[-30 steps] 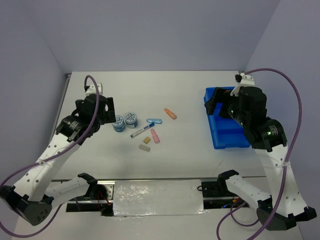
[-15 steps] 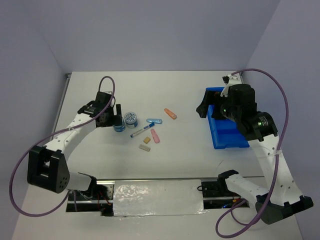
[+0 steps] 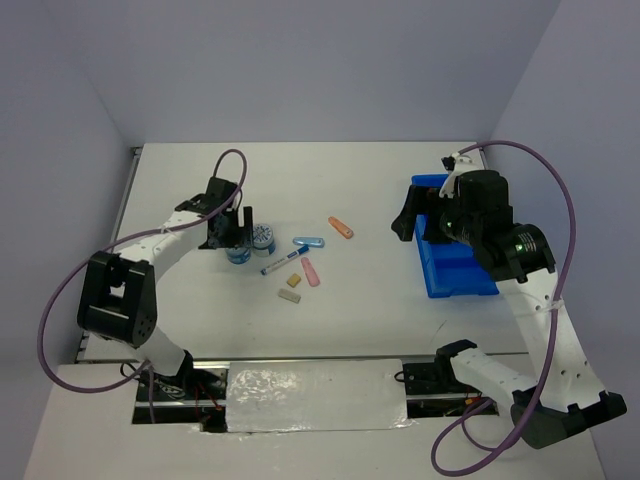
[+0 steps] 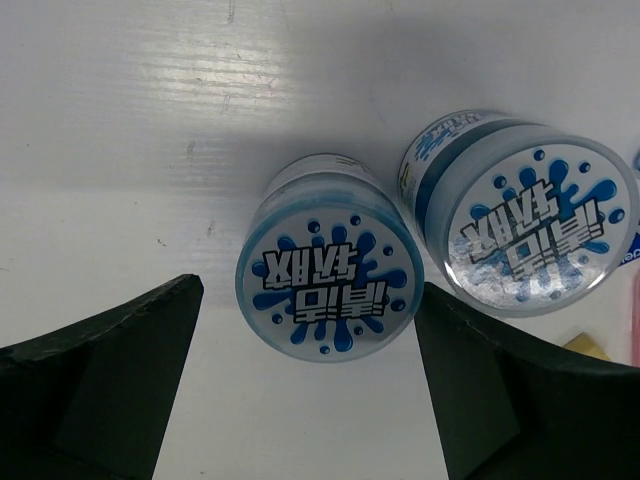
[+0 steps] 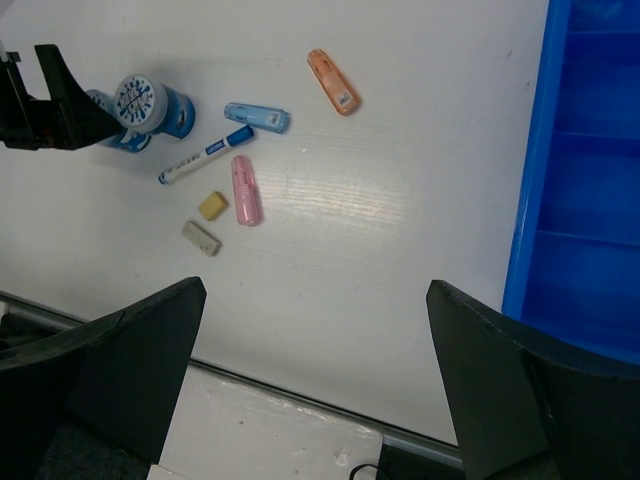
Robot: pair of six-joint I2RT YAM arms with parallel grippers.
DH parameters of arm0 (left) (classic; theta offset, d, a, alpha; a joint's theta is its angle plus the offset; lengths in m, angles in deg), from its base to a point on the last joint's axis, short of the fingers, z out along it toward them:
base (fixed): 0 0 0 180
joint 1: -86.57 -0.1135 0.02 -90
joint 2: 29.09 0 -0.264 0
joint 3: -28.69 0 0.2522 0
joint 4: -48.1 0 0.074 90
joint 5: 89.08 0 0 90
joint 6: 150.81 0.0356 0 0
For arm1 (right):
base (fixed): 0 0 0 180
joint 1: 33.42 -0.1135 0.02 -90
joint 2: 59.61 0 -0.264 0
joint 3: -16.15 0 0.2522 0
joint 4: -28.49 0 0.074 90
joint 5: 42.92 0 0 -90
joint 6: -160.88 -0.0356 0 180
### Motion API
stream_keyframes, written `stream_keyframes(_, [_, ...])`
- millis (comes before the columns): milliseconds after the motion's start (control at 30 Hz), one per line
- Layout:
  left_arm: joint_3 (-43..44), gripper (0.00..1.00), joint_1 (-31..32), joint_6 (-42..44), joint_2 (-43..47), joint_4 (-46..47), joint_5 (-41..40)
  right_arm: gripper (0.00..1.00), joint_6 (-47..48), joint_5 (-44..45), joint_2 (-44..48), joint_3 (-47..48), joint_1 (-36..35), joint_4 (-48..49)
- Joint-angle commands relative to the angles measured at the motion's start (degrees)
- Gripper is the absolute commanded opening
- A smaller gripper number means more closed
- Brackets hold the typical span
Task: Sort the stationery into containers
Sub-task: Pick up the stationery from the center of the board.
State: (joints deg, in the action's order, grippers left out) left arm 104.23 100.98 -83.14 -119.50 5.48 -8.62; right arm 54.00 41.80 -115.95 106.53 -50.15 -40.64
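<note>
Two round blue-white tubs sit side by side at mid-left of the table, the left tub [image 3: 238,255] [image 4: 330,272] and the right tub [image 3: 264,237] [image 4: 532,226]. My left gripper [image 3: 236,230] [image 4: 308,292] hovers open over the left tub, a finger on either side, apart from it. To the right lie the marker pen [image 3: 280,263], light-blue clip [image 3: 308,242], orange stick [image 3: 341,228], pink stick [image 3: 311,271] and two eraser blocks [image 3: 294,281] [image 3: 289,296]. My right gripper [image 3: 412,215] [image 5: 315,290] is open and empty by the left edge of the blue tray [image 3: 458,262] [image 5: 590,170].
The tray's compartments that show hold nothing. The table's near edge [image 5: 300,400] runs well away from the right gripper. Purple cables loop off both arms. Grey walls close the table on three sides.
My left arm has reached forward and right, bringing its open gripper over the left tub. The right gripper has shifted slightly left off the tray. No stationery has moved.
</note>
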Motion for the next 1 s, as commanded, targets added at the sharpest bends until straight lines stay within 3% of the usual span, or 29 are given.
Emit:
stream_keyframes(0, [2.29, 0.99, -0.35, 1.32, -1.34, 2.14, 0.22, 1.00, 0.80, -0.79, 1.05, 2.13, 0.21, -0.61])
stream_keyframes(100, [2.21, 0.99, -0.35, 1.23, -2.49, 2.84, 0.57, 1.00, 0.80, -0.87, 1.23, 1.87, 0.12, -0.52])
stream_keyframes(200, [2.03, 0.91, -0.35, 0.79, -3.19, 3.55, 0.49, 1.00, 0.71, -1.22, 1.32, 1.52, 0.12, -0.44])
stream_keyframes(233, [1.77, 0.79, -0.44, 0.71, -3.28, 3.64, 0.40, 1.00, 0.71, -1.40, 1.32, 1.52, 0.29, -0.35])
stream_keyframes(400, [1.68, 0.45, -0.35, 0.62, -2.58, 2.59, 0.14, 1.00, 1.06, -1.05, 1.23, 1.43, 0.21, -0.44])
stream_keyframes(500, [2.55, 0.03, -0.44, -0.17, -0.30, -0.91, -0.91, 1.00, 0.89, -1.31, 1.23, 0.64, 0.21, 0.44])
stream_keyframes(867, [5.63, 0.00, -0.09, 0.18, 15.52, -11.48, 5.93, 1.00, -4.64, -9.92, -1.14, -4.73, 0.03, 9.05])
stream_keyframes(967, [6.51, 0.00, 1.83, 1.67, 18.59, -10.78, 13.91, 1.00, -8.68, -15.08, -3.07, -5.16, -0.05, 12.81])
